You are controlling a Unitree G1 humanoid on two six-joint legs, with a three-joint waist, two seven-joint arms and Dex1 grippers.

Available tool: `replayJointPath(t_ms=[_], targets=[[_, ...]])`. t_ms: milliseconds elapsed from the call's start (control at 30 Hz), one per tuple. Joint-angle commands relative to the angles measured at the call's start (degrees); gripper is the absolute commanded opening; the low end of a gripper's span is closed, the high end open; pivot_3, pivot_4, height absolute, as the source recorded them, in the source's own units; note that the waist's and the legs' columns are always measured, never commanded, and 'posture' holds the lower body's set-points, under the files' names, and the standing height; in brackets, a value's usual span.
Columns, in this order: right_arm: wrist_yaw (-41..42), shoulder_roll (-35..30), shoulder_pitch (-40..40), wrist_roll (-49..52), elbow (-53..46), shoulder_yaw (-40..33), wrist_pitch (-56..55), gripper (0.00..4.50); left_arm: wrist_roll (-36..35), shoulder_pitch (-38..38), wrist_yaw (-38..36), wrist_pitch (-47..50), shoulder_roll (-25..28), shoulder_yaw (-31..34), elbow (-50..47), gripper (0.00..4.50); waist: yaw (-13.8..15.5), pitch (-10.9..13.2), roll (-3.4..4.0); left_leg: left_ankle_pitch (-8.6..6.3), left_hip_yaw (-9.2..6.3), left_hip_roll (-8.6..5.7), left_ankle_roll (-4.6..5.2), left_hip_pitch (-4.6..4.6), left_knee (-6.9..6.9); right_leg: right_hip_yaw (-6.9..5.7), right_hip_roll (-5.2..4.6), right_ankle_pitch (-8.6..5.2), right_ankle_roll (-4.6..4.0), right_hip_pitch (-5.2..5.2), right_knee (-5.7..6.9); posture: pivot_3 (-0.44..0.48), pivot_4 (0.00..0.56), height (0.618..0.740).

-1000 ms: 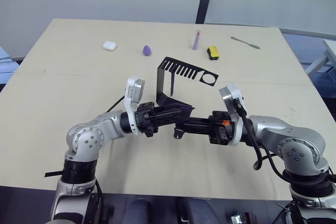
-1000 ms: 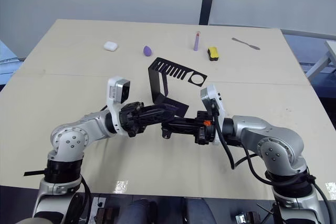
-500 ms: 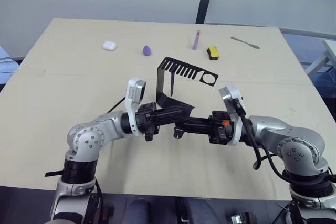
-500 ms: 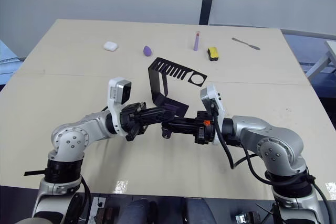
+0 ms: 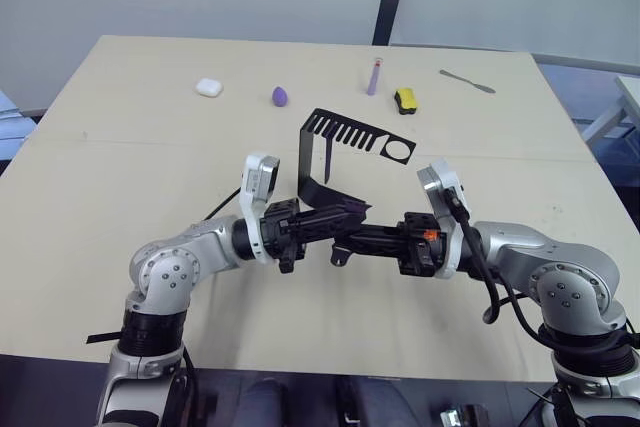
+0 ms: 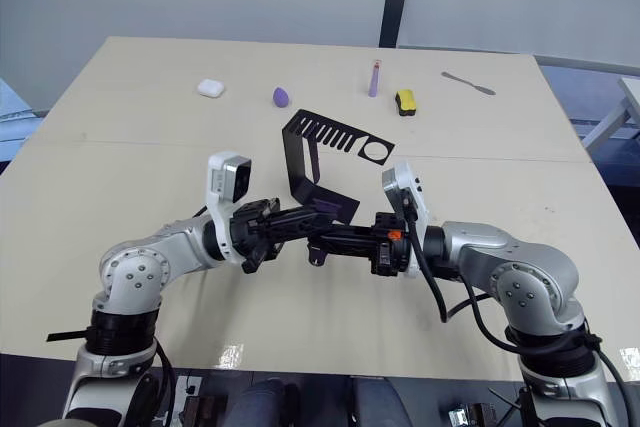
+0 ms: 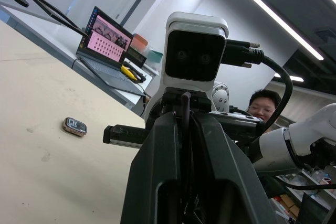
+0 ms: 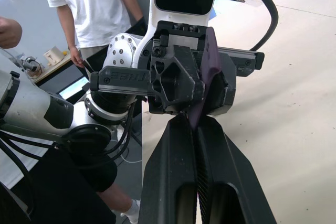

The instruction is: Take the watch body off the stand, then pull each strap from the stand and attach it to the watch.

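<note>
A robot's two arms meet over a pale wooden table [image 5: 120, 177], fingertips nose to nose just in front of the black stand [image 5: 330, 152], whose slotted top arm still holds a dark strap. The right gripper [image 5: 352, 238] is clamped on a dark purple strap [image 8: 209, 66] — its free end reaches into the left gripper [image 5: 318, 226], whose fingers look closed around it. Over the last second the left arm's elbow has crept slightly toward the right arm while the right held steady, which suggests a fine alignment rather than a fresh pickup. A small dark piece [image 5: 341, 258] dangles below the joined tips. The watch body [image 7: 74, 126] lies flat on the table, apart from both grippers — so no strap seems joined to it yet.
</note>
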Motion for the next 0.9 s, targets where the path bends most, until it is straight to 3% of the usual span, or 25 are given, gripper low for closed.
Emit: replayJointPath(t_ms=[33, 900], targets=[[0.01, -0.81, -0.52, 1.58, -0.58, -2.51, -0.28, 0.00, -1.99, -0.18, 0.37, 0.28, 0.21, 1.07, -1.46, 0.47, 0.02, 0.00, 0.00, 0.00, 0.00, 0.00, 0.00, 0.00, 0.00, 0.00, 0.00, 0.00, 0.00, 0.00, 0.00, 0.000, 0.150, 0.740], [0.51, -1.23, -0.05, 0.83, -1.33, -2.10, -0.66, 0.00, -2.93, -1.30, 0.49, 0.88, 0.14, 0.96, -1.78, 0.47, 0.01, 0.00, 0.00, 0.00, 0.00, 0.00, 0.00, -0.01, -0.01, 0.00, 0.00, 0.00, 0.00, 0.00, -0.05, 0.000, 0.150, 0.740]])
